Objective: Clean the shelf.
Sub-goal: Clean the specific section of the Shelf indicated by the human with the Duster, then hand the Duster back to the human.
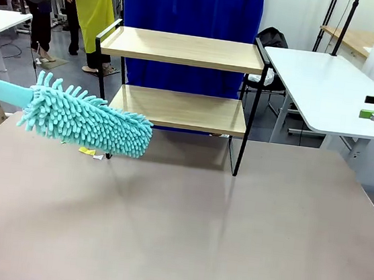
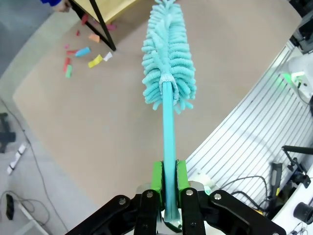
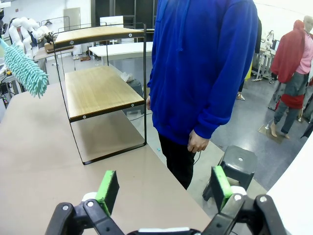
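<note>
A: The left gripper point(image 2: 166, 196) has its green pads clamped tight on the handle of the teal duster point(image 1: 87, 123), and the fluffy head hangs well above the table point(image 1: 176, 233), near the left front leg of the shelf point(image 1: 180, 78).

B: And the shelf itself?

A: It stands at the far edge of the table, about the middle, both wooden boards bare as far as I can see. A person in a blue top point(image 3: 203, 68) stands right behind it, hands down, not joining in.

B: What about those coloured scraps point(image 2: 88, 54)?

A: They lie on the table by that left leg. From here I can't tell whether any sit on the lower board.

B: So how should the sweep go?

A: I'd say keep the head at board height, go in between the side rails, and stroke along the wood from one end to the other, keeping the handle off the black frame. Press lightly, since the rack looks light and could slide.

B: And the other arm?

A: The right gripper point(image 3: 164, 188) waits at the right edge, jaws spread wide, holding nothing.
</note>
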You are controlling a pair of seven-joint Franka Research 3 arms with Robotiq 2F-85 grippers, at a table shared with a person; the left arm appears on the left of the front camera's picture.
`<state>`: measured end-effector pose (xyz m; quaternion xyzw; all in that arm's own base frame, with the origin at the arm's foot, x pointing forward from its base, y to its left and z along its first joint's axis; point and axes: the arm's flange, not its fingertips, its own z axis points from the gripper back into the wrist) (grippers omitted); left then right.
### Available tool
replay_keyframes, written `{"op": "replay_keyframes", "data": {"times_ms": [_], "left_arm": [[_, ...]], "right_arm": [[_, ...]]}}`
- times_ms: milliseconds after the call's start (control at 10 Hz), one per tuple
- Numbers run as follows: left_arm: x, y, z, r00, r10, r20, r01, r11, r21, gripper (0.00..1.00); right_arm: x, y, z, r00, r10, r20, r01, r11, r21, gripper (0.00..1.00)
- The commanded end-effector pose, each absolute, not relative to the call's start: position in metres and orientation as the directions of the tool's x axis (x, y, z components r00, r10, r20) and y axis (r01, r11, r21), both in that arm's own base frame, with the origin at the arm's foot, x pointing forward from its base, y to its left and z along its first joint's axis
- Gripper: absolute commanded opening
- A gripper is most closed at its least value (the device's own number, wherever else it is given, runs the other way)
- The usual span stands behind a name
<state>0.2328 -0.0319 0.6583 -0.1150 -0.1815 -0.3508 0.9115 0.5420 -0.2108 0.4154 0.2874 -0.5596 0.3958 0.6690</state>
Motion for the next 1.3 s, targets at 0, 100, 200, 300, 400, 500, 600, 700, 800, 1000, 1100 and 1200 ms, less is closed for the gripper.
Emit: {"op": "replay_keyframes", "data": {"times_ms": [0,100,200,300,400,500,600,700,800,1000,1100,1200], "left_arm": [[0.233,-0.035,0.658,0.683,-0.589,0.432,0.68,0.729,-0.083,0.14],[0.233,-0.035,0.658,0.683,-0.589,0.432,0.68,0.729,-0.083,0.14],[0.233,-0.035,0.658,0.683,-0.589,0.432,0.68,0.729,-0.083,0.14],[0.233,-0.035,0.658,0.683,-0.589,0.432,0.68,0.729,-0.083,0.14],[0.233,-0.035,0.658,0.683,-0.589,0.432,0.68,0.729,-0.083,0.14],[0.233,-0.035,0.658,0.683,-0.589,0.432,0.68,0.729,-0.083,0.14],[0.233,-0.035,0.658,0.683,-0.589,0.432,0.68,0.729,-0.083,0.14],[0.233,-0.035,0.658,0.683,-0.589,0.432,0.68,0.729,-0.083,0.14],[0.233,-0.035,0.658,0.683,-0.589,0.432,0.68,0.729,-0.083,0.14],[0.233,-0.035,0.658,0.683,-0.589,0.432,0.68,0.729,-0.083,0.14],[0.233,-0.033,0.658,0.688,-0.597,0.414,0.682,0.727,-0.085,0.14],[0.229,-0.04,0.659,0.632,-0.652,0.419,0.74,0.669,-0.074,0.14]], "right_arm": [[0.541,-0.209,0.418,0.057,0.208,0.977,-0.851,0.522,-0.062,1.0],[0.541,-0.209,0.418,0.057,0.208,0.977,-0.851,0.522,-0.062,1.0],[0.541,-0.209,0.418,0.057,0.208,0.977,-0.851,0.522,-0.062,1.0],[0.541,-0.209,0.418,0.057,0.208,0.977,-0.851,0.522,-0.062,1.0],[0.541,-0.209,0.418,0.057,0.208,0.977,-0.851,0.522,-0.062,1.0],[0.541,-0.209,0.418,0.057,0.208,0.977,-0.851,0.522,-0.062,1.0],[0.541,-0.209,0.418,0.057,0.208,0.977,-0.851,0.522,-0.062,1.0],[0.541,-0.209,0.418,0.057,0.208,0.977,-0.851,0.522,-0.062,1.0],[0.541,-0.209,0.418,0.057,0.208,0.977,-0.851,0.522,-0.062,1.0],[0.541,-0.209,0.418,0.057,0.208,0.977,-0.851,0.522,-0.062,1.0],[0.542,-0.211,0.415,0.06,0.208,0.976,-0.851,0.521,-0.058,1.0],[0.538,-0.182,0.441,0.011,0.219,0.976,-0.901,0.426,-0.086,1.0]]}}
